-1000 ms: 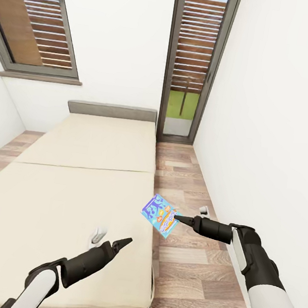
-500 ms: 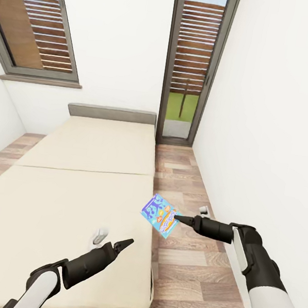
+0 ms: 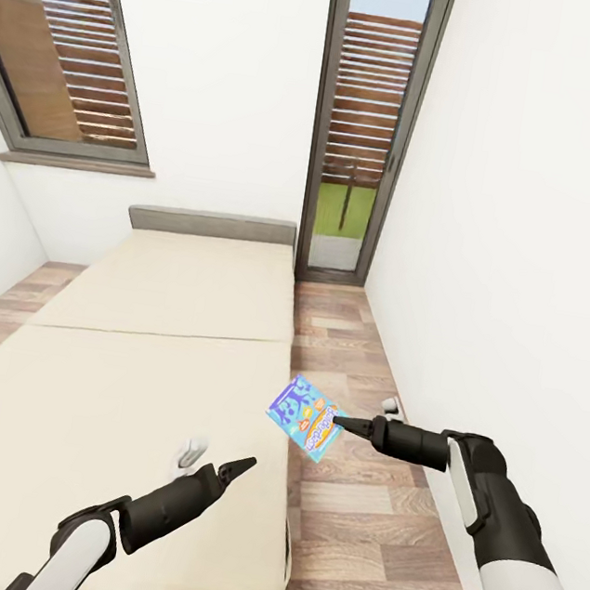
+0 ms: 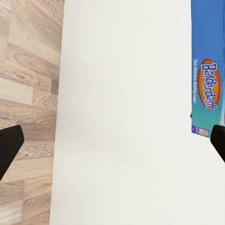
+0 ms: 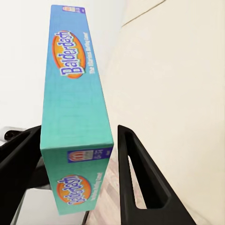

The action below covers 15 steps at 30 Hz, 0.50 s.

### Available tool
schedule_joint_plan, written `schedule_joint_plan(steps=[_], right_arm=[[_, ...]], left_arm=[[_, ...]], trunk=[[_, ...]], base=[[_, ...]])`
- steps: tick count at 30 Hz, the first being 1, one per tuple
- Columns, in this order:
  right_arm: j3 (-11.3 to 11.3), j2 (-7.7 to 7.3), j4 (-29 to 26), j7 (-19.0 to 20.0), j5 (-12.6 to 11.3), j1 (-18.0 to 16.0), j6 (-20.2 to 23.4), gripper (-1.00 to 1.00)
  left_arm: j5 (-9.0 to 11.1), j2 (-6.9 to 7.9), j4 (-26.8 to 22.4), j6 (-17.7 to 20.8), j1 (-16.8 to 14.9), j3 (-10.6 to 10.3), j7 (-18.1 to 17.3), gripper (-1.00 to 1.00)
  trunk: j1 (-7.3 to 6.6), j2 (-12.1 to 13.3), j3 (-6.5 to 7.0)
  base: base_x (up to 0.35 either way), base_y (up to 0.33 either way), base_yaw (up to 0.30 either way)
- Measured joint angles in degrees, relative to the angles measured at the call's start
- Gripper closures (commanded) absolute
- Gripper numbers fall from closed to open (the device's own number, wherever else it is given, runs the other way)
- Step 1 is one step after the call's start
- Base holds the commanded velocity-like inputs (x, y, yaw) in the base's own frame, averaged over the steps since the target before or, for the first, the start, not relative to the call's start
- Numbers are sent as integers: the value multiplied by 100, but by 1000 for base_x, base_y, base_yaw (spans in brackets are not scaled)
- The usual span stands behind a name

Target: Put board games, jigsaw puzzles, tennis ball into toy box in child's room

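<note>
A narrow child's room seen from the robot's head. A low, wide bed (image 3: 136, 357) with a beige mattress and grey headboard (image 3: 213, 224) runs lengthwise away from the robot, taking up the left and middle of the floor. Its right edge borders a strip of wood-plank floor (image 3: 352, 491), and that strip is closed on its far side by a plain white wall (image 3: 530, 225). At the end of the strip stands a tall glass door (image 3: 361, 126) with brown slats and a patch of green outside. A window (image 3: 76, 48) sits in the wall above and to the left of the headboard. More floor shows along the bed's left side.

The right end effector (image 3: 345, 422) reaches out over the floor strip, just off the bed's right edge. Its two black fingers are closed against the faces of a small blue board game (image 3: 305, 417) lettered "Balderdash", gripping it at one end. The box hangs in the air, clear of bed and floor. In the head view it is tilted, its long axis running from upper left to lower right. In the right wrist view the box's long axis (image 5: 75, 108) points away from the gripper.

The left end effector (image 3: 238, 467) hovers low over the near right part of the mattress, holding nothing. In the left wrist view its fingertips (image 4: 9, 145) stand wide apart.
</note>
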Motion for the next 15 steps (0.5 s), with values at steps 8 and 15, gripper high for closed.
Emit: schedule_joint_plan(steps=[8,15], right_arm=[[-17,-7,-66,5,-3,87,1,100],[-18,-10,-95,4,-8,117,1,100]], left_arm=[[-1,0,5,-4,17,1,5,-100],[-1,0,8,-13,30,2,6,-100]], trunk=[[-176,321,153],[-330,602,281]], base=[[0,0,-6],[0,0,-2]])
